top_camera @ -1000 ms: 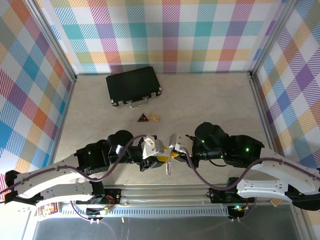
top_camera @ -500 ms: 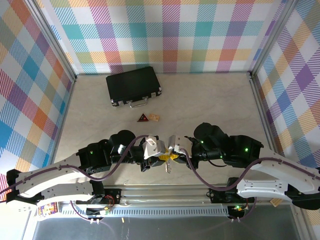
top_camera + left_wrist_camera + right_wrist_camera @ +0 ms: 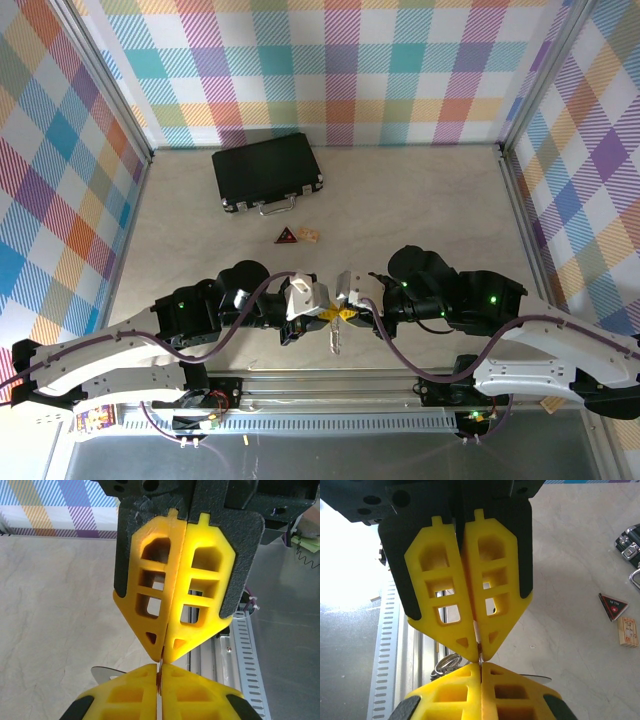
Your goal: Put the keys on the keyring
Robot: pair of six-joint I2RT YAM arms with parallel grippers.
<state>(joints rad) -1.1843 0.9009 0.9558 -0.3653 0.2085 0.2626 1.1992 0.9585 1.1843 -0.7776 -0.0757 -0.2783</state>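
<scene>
Over the table's near edge my two grippers meet tip to tip. My right gripper (image 3: 347, 312) (image 3: 479, 655) is shut on a thin metal edge of the keyring (image 3: 445, 662), whose silver coils hang just behind its tips. My left gripper (image 3: 322, 315) (image 3: 161, 655) is shut too, pinching the same thin edge right against the right one's fingers (image 3: 195, 695). A flat silver key blade (image 3: 106, 672) (image 3: 536, 678) juts out sideways below the tips; its head is hidden. From above, a silver piece (image 3: 337, 340) dangles under the junction.
A black case (image 3: 265, 170) lies at the back left of the table. A small dark-red triangle (image 3: 287, 237) (image 3: 612, 606) and a tan chip (image 3: 309, 235) (image 3: 628, 631) lie mid-table. The metal base rail (image 3: 330, 385) runs right below the grippers.
My left gripper's jaws have closed and it has edged right, up against the right gripper's tips. The right gripper has stayed shut and hardly moved.
</scene>
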